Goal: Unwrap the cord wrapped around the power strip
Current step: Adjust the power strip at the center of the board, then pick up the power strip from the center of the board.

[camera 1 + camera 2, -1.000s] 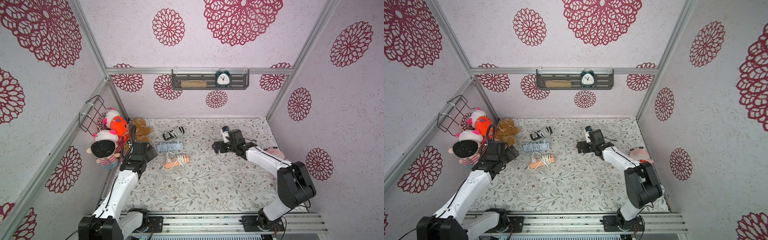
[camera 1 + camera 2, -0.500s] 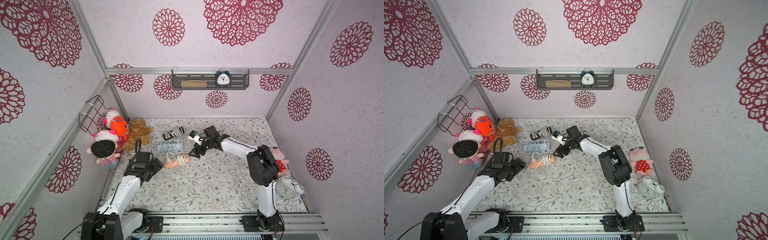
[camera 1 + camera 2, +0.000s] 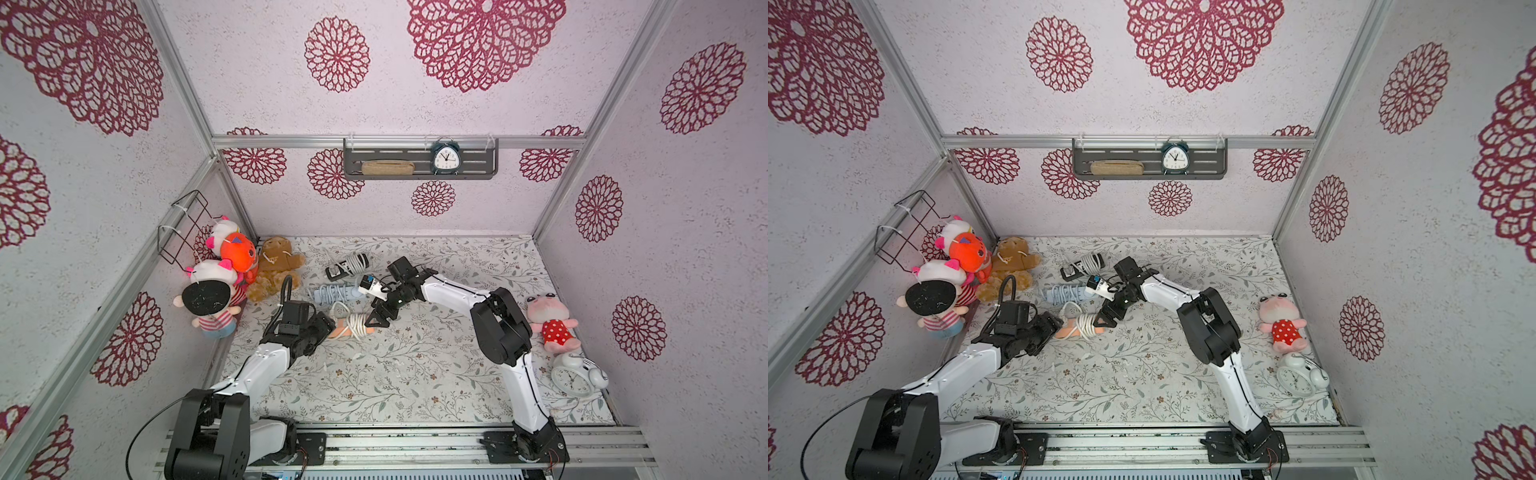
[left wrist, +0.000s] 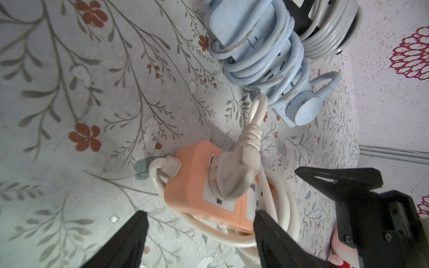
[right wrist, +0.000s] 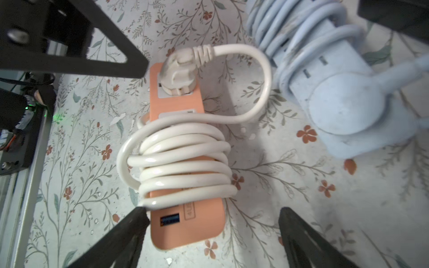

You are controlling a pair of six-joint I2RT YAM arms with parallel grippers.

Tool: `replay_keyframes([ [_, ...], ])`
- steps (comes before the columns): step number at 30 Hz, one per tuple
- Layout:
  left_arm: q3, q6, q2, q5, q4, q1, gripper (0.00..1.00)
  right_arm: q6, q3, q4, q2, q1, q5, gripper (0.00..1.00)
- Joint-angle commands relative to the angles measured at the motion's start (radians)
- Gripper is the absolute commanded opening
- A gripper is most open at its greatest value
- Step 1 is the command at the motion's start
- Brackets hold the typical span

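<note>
— So, whereabouts of the orange power strip (image 5: 185, 235)?
— Flat on the floral mat (image 5: 278, 192), just beside a blue strip (image 5: 343, 104); wrapped round the middle in white cord (image 5: 185, 162), with plug (image 5: 177, 74) pushed into the end socket.
— Why pincers at both ends?
— Probably to keep clear of the coils. Right gripper (image 5: 213, 208): spread wide astride the USB end, holding nothing. Left gripper (image 4: 199, 213): parted too, straddling the plug end, gripping nothing yet. Likely next: freeing that plug.
</note>
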Motion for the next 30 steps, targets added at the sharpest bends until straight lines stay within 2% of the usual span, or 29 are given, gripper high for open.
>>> replay_keyframes([
  [1,0.003,-0.033,0.056,0.016,0.112,-0.026,0.77,-0.017,-0.032,-0.028,-0.016,0.033,-0.070,0.91],
  [5,0.041,-0.033,0.123,0.017,0.133,-0.066,0.84,0.024,-0.105,0.009,-0.066,0.053,-0.106,0.86],
  [8,0.063,-0.040,0.154,0.015,0.133,-0.095,0.98,0.059,-0.164,0.060,-0.106,0.074,-0.105,0.83],
  [10,0.066,-0.052,0.145,-0.002,0.107,-0.111,0.97,0.096,-0.198,0.104,-0.132,0.085,-0.065,0.82],
  [14,0.018,-0.130,0.011,-0.136,0.035,-0.162,0.97,0.308,-0.284,0.284,-0.189,0.086,0.092,0.81],
  [16,-0.015,-0.193,-0.095,-0.202,-0.006,-0.188,0.98,0.373,-0.318,0.317,-0.222,0.086,0.162,0.86],
  [18,-0.042,-0.247,-0.177,-0.228,-0.027,-0.207,0.97,0.405,-0.363,0.330,-0.264,0.081,0.241,0.90],
  [21,-0.062,-0.299,-0.234,-0.212,-0.008,-0.237,0.97,0.425,-0.428,0.313,-0.336,0.051,0.283,0.91],
  [24,-0.058,-0.335,-0.185,-0.163,0.048,-0.264,0.97,0.427,-0.466,0.253,-0.396,0.001,0.289,0.92],
  [27,-0.086,-0.415,-0.099,-0.139,0.197,-0.295,0.97,0.422,-0.488,0.184,-0.445,-0.056,0.311,0.92],
  [30,-0.062,-0.449,-0.010,-0.160,0.240,-0.328,0.97,0.417,-0.521,0.156,-0.499,-0.107,0.326,0.93],
])
